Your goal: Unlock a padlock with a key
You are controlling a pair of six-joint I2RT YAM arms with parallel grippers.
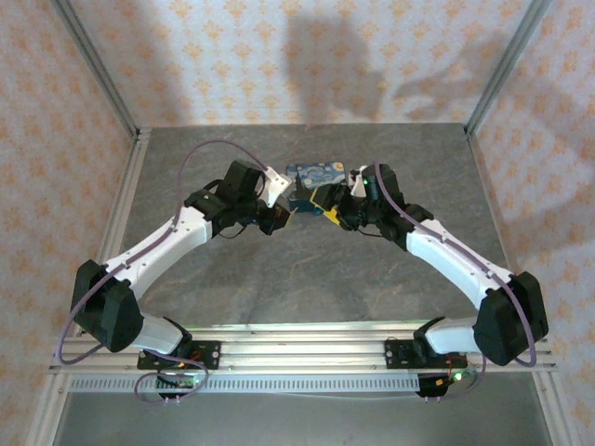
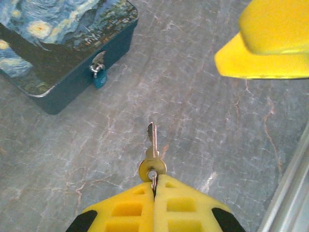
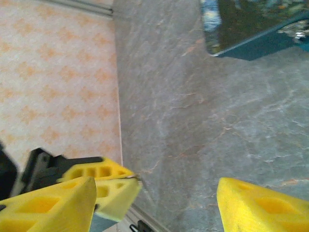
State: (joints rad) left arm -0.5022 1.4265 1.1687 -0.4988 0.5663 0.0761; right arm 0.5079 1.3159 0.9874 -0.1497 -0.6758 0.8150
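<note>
The key (image 2: 152, 145) sticks out forward from my left gripper (image 2: 154, 182), whose yellow jaws are shut on its ring well above the table. The small blue padlock (image 2: 100, 77) hangs on the hasp at the front of the painted blue box (image 2: 63, 43), ahead and to the left of the key tip and apart from it. My right gripper (image 3: 157, 193) stands open with nothing between its fingers. One of its fingers (image 2: 270, 43) shows at the upper right of the left wrist view. From above, both grippers (image 1: 284, 216) (image 1: 327, 206) meet just in front of the box (image 1: 316, 174).
The grey marbled table (image 1: 307, 269) lies under both arms. A patterned wall (image 3: 53, 77) and a metal frame rail (image 1: 125, 218) border it on the left. The left gripper's yellow fingers (image 3: 104, 176) are close beside my right gripper's left finger.
</note>
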